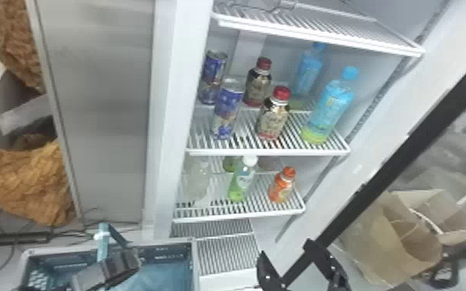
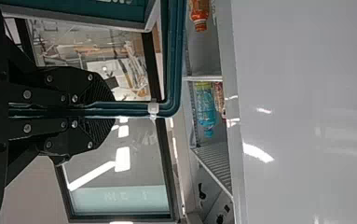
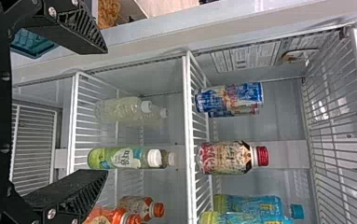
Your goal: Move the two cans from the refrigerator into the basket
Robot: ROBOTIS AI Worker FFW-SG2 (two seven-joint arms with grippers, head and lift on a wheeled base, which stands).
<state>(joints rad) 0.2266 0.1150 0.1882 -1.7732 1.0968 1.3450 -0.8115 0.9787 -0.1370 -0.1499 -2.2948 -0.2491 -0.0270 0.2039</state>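
Observation:
In the head view, my left gripper (image 1: 129, 260) is over the blue-green basket (image 1: 194, 257), shut on its handle (image 1: 103, 242). The left wrist view has the gripper (image 2: 112, 109) clamped on the teal handle (image 2: 174, 60). My right gripper (image 1: 285, 256) stands open below and in front of the fridge shelves; in the right wrist view this gripper (image 3: 105, 111) has nothing between its fingers. Two blue cans stand upright at the left of the middle shelf, a front can (image 1: 228, 110) and a rear can (image 1: 211, 71). The front can (image 3: 229, 98) partly covers the rear can (image 3: 241, 112).
Red-capped bottles (image 1: 274, 118) stand right of the cans, then blue bottles (image 1: 329, 108). The shelf below holds a green bottle (image 1: 240, 182), an orange bottle (image 1: 281, 187) and clear bottles. Wire shelf edges (image 1: 267, 151) cross the fridge; its open door (image 1: 394, 143) is at the right.

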